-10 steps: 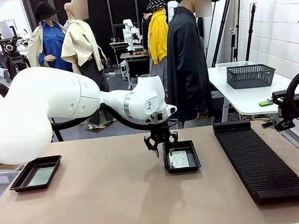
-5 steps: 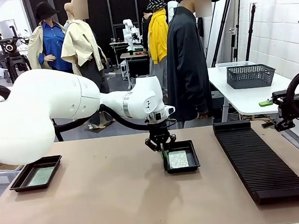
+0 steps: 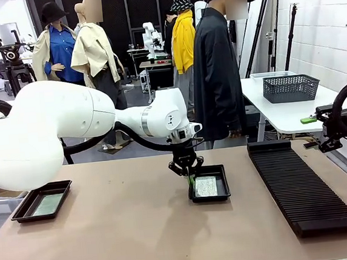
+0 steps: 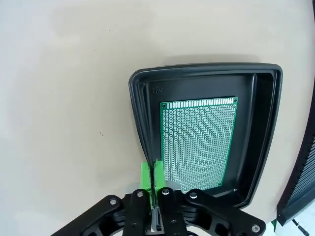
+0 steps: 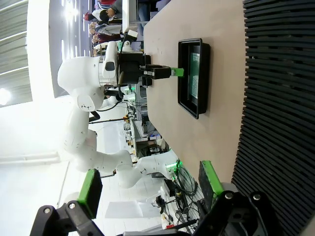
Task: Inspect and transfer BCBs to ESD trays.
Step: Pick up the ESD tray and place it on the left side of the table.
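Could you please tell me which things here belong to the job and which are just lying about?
Job:
- middle tray, left tool shut on its rim
- board in it
- left tray with a board

Lying about:
- slotted rack
- mesh basket on the side table

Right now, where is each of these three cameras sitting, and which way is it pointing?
Front: fixed at the robot's table edge, facing a person across it; left arm reaches in.
Left wrist: looks straight down its shut left gripper, which pinches the rim of the middle tray with a green board.
Right wrist: rolled sideways, open right gripper over the ribbed rack.
All share that tray.
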`<state>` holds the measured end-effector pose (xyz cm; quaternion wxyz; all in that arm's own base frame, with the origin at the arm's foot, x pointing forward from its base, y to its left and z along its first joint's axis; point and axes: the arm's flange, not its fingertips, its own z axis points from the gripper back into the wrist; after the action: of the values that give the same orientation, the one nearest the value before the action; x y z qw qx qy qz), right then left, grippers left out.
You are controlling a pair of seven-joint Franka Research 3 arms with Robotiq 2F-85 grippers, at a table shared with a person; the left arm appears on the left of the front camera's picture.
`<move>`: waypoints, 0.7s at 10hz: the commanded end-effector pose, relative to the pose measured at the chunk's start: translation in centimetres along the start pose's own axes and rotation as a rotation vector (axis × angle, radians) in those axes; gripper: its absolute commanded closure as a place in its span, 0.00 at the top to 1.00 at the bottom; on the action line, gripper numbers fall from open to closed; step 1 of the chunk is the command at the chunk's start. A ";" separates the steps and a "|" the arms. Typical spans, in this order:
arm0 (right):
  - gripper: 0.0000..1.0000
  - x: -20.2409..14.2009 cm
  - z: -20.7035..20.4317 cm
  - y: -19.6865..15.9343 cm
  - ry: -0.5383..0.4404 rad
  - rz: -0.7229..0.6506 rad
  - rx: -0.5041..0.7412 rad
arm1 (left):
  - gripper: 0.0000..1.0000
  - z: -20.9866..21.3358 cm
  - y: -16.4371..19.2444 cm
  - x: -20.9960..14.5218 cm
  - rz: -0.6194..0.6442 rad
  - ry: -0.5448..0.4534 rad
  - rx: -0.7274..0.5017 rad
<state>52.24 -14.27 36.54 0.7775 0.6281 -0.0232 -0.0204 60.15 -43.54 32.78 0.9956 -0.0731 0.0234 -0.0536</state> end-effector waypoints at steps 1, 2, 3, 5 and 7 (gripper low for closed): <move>1.00 -0.4 -0.3 0.1 -0.012 -0.002 -0.011 | 0.00 -0.1 0.0 0.1 0.011 -0.023 0.013; 1.00 -0.4 -0.3 0.1 -0.012 -0.002 -0.011 | 0.00 -0.1 0.0 0.1 0.011 -0.023 0.013; 1.00 -0.4 -0.3 0.1 -0.012 -0.002 -0.011 | 0.00 -0.1 0.0 0.1 0.011 -0.023 0.013; 1.00 -0.4 -0.3 0.1 -0.012 -0.002 -0.011 | 0.00 0.0 0.0 0.0 0.000 0.000 0.000; 1.00 -0.4 -0.3 0.1 -0.012 -0.002 -0.011 | 0.00 1.0 3.1 -1.0 -0.027 -0.017 -0.016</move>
<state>52.24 -14.28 36.54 0.7776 0.6280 -0.0233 -0.0205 60.46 -42.43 32.99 0.9955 -0.0735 0.0207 -0.0560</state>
